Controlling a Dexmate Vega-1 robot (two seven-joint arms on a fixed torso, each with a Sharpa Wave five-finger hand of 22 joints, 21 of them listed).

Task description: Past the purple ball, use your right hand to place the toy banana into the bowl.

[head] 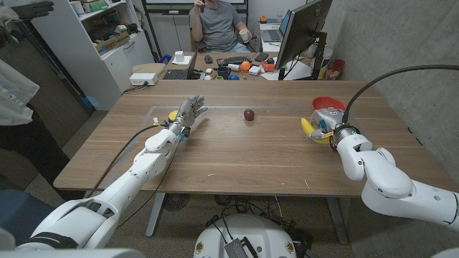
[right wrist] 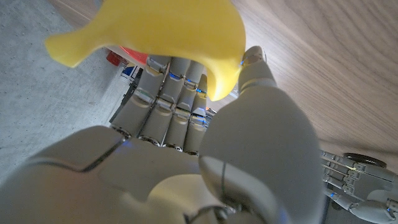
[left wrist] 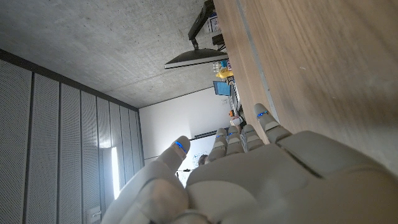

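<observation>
Beside the red bowl (head: 328,104), on its near side, my right hand (head: 323,126) grips the toy banana (head: 308,127). My fingers (right wrist: 163,102) are curled around the yellow fruit, and the right wrist view shows it (right wrist: 163,32) pressed between them and my thumb, its curved end sticking out past the hand. From the head view the banana sits low over the wooden table (head: 237,154), just short of the bowl's rim; I cannot tell whether it touches the rim. The bowl stands close to the table's far edge.

Well to the left of the bowl, about midway across the table, the purple ball (head: 249,115) rests by itself on the wood, apart from both my hands.

Farther left from the bowl, beyond the ball, my left hand (head: 186,117) holds nothing. Its fingers (left wrist: 239,138) are stretched out together and point toward the far edge, thumb set apart, and the hand is held on its edge clear above the tabletop. A small yellow thing (head: 172,115) shows just behind this hand; I cannot tell what it is.

Beyond the bowl's end of the table, a person (head: 216,23) sits at a cluttered desk (head: 215,72), with a dark monitor (head: 301,30) near it.
</observation>
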